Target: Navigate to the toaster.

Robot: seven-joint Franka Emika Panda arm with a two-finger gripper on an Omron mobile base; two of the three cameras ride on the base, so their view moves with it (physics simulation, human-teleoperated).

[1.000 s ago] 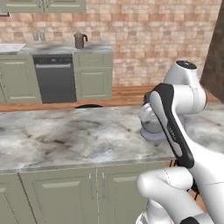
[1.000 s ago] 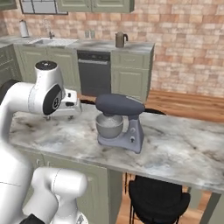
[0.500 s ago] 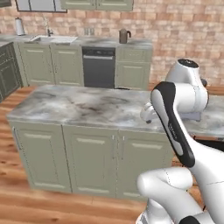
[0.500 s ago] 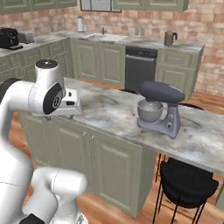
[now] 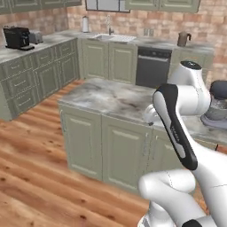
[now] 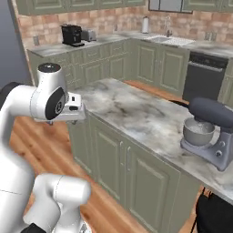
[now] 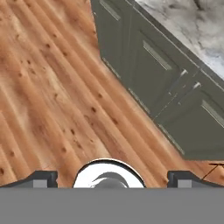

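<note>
The gripper [image 7: 109,177] points down at the wood floor [image 7: 52,109] beside the island's green cabinet doors [image 7: 166,87], its fingertips [image 7: 41,177] spread wide with nothing between them. The toaster [image 6: 89,35] sits well apart from it on the far corner counter [image 6: 59,48], just beside the black coffee machine [image 6: 71,34]. A grey stand mixer [image 6: 209,132] stands on the marble island [image 6: 132,113].
</note>
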